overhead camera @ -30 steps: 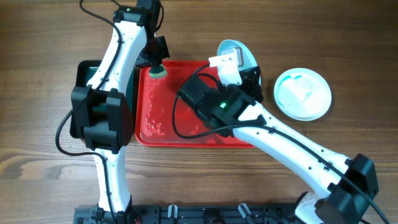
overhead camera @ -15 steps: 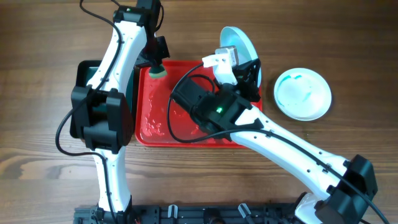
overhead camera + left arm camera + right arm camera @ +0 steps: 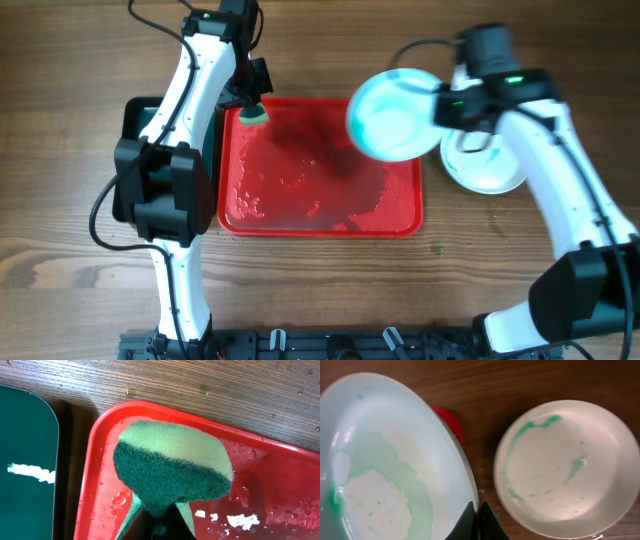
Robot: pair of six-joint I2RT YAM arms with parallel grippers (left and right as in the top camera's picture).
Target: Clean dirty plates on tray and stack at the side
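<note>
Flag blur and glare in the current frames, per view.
Overhead: held plate soft-edged, probably motion blur; wet tray shows patchy sheen. Left wrist: sponge sharp, white glints on the tray's water, a bright streak reflected on the green bin. Right wrist: held plate close and soft; the plate on the table is also slightly soft, no hard glare.

Both arms have smooth white links and black boxy joints. The left arm (image 3: 188,95) has a big black motor block (image 3: 160,190), and a thin black cable (image 3: 93,222) loops beside it. The right arm (image 3: 565,180) has a small green light (image 3: 513,80) on its black wrist and a black cable (image 3: 420,45) too. The right gripper (image 3: 477,510) has thin dark fingers.
</note>
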